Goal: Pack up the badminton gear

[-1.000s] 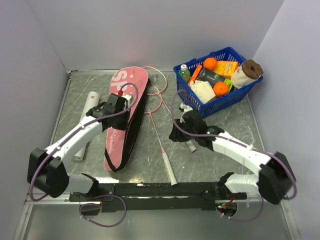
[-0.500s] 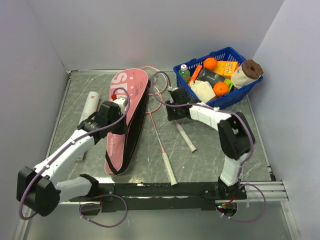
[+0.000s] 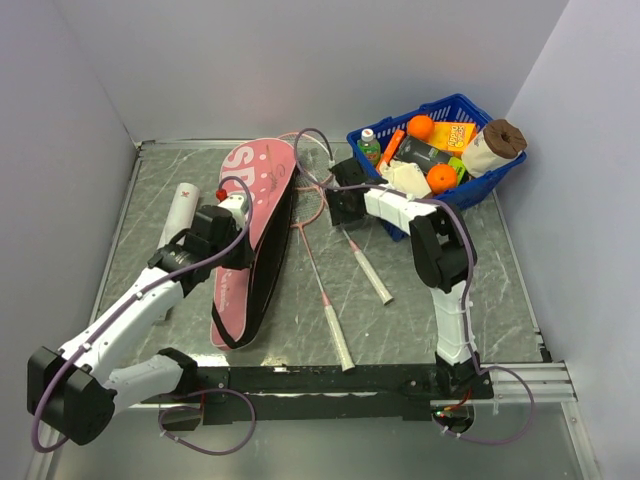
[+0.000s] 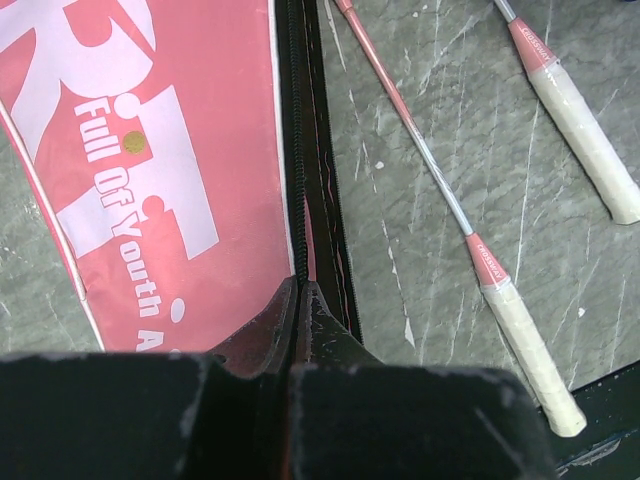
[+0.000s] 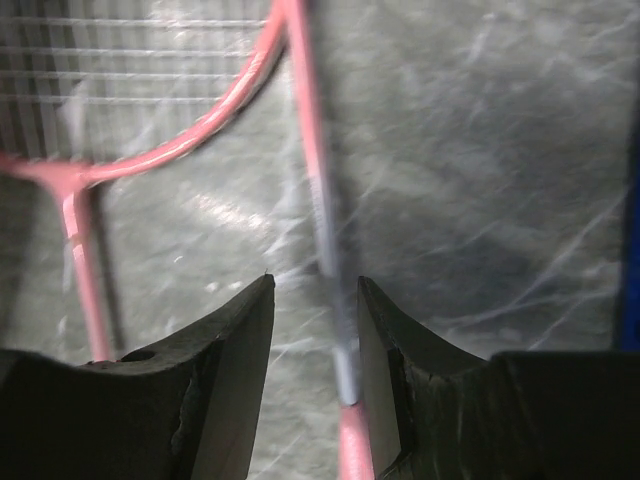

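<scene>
The pink "SPORT" bag (image 3: 255, 190) lies left of centre with its black zip edge on the right. My left gripper (image 3: 245, 232) sits on that edge; in the left wrist view its jaws (image 4: 297, 292) are shut on the bag's zip line (image 4: 298, 150). Two pink rackets (image 3: 312, 190) lie beside the bag, white handles (image 3: 340, 340) toward me; they also show in the left wrist view (image 4: 525, 340). My right gripper (image 3: 345, 205) is open and straddles one racket shaft (image 5: 320, 200). The white tube (image 3: 178, 215) lies at the left. No shuttlecock is in view.
The blue basket (image 3: 440, 212) of groceries stands at the back right, close behind my right gripper. Grey walls close the left, back and right sides. The black arm rail (image 3: 320, 380) runs along the near edge.
My right arm has swung from the middle right toward the far side, and its gripper now sits over the racket shaft by the basket. My left gripper has shifted slightly along the bag's edge.
</scene>
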Controlling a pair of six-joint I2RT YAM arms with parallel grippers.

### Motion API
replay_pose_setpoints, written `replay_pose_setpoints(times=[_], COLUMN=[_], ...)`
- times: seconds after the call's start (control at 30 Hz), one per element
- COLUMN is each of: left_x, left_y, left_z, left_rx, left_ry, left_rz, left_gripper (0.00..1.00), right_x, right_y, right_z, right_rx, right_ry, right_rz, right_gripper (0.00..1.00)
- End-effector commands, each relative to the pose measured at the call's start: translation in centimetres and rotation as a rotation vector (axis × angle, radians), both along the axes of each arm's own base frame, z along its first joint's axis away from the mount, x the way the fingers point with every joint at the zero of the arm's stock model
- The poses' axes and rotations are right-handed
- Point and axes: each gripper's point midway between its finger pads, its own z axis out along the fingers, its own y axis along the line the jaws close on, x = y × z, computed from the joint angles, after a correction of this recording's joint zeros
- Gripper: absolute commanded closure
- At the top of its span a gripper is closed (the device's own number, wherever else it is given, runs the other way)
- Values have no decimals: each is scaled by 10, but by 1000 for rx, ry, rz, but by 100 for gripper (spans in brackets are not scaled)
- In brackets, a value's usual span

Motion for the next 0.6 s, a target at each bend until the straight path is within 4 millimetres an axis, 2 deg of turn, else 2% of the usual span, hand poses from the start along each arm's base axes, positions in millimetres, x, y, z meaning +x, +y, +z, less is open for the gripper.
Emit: replay_pose_setpoints(times=[0.0,0.17,0.43,0.47,0.57], left_x=[9,8,9,9,8], left_y=[-3,-2,1,1,2], left_z=[21,24,26,26,27], left_rx=[-38,-38,-29,-31,-35], left_ry=[-85,-98,-105,-106,-112], left_rz=[1,0,2,5,10], left_gripper=[99,99,99,99,99], right_x=[15,18,-1,-5,-11], right_y=[-6,0,5,9,14], right_z=[3,-3,-24,-26,-29], right_rx=[-23,-18,-25,-31,-47], right_ry=[-1,27,86,89,98], right_rz=[-15,-10,-24,-19,-8], right_gripper=[54,54,56,57,71])
